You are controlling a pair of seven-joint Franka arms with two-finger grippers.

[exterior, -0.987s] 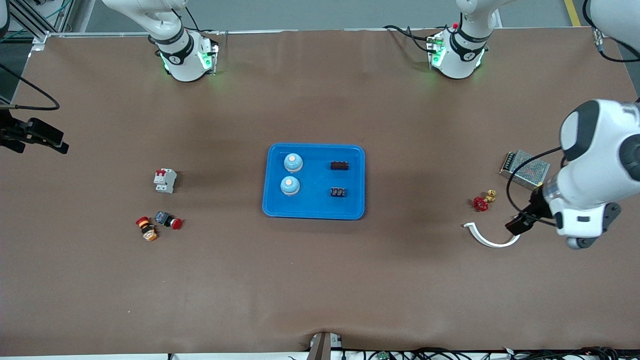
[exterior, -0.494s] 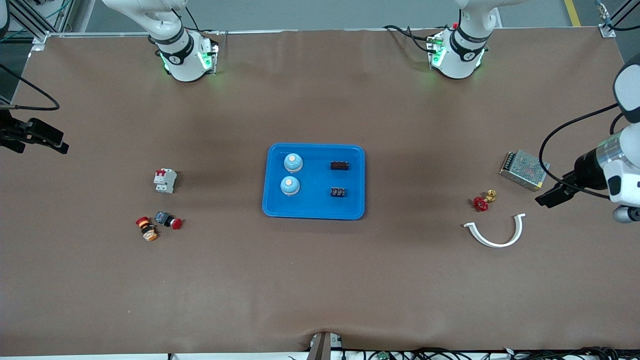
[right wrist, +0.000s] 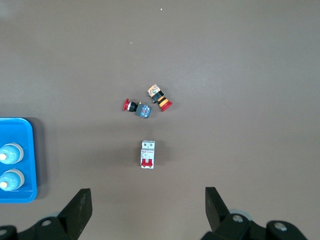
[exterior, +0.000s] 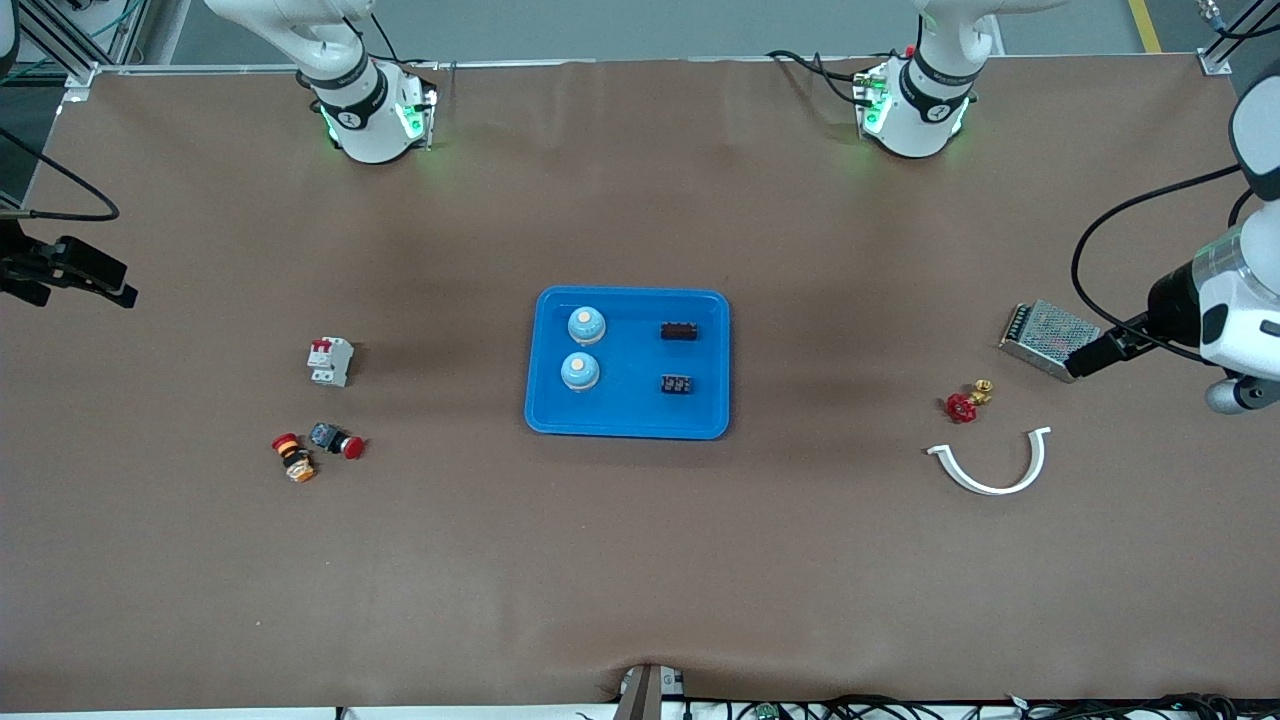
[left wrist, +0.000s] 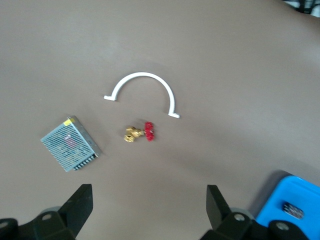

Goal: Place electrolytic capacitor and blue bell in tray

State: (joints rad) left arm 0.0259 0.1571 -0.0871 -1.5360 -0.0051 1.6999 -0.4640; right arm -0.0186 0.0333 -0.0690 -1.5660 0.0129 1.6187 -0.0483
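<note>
The blue tray [exterior: 630, 412] lies mid-table. In it stand two blue bells [exterior: 586, 325] [exterior: 580, 371] and two small black parts [exterior: 678, 330] [exterior: 676, 383]. My left gripper [exterior: 1095, 355] is open and empty, up over the table's left-arm end beside the metal power supply; its wrist view [left wrist: 148, 210] shows a tray corner [left wrist: 300, 192] with one black part [left wrist: 292, 210]. My right gripper [exterior: 95, 278] is open and empty and waits at the right-arm end; its wrist view [right wrist: 148, 210] shows the tray [right wrist: 27, 165] with both bells [right wrist: 10, 152] [right wrist: 10, 179].
At the left-arm end lie a metal power supply [exterior: 1048, 338], a red-handled brass valve [exterior: 966, 402] and a white curved clip [exterior: 990, 470]. At the right-arm end lie a white breaker [exterior: 330, 361] and two push buttons [exterior: 337, 440] [exterior: 293, 457].
My left gripper has drawn away from over the white clip, toward the table's end and the power supply. The right arm and the parts in the tray have not moved.
</note>
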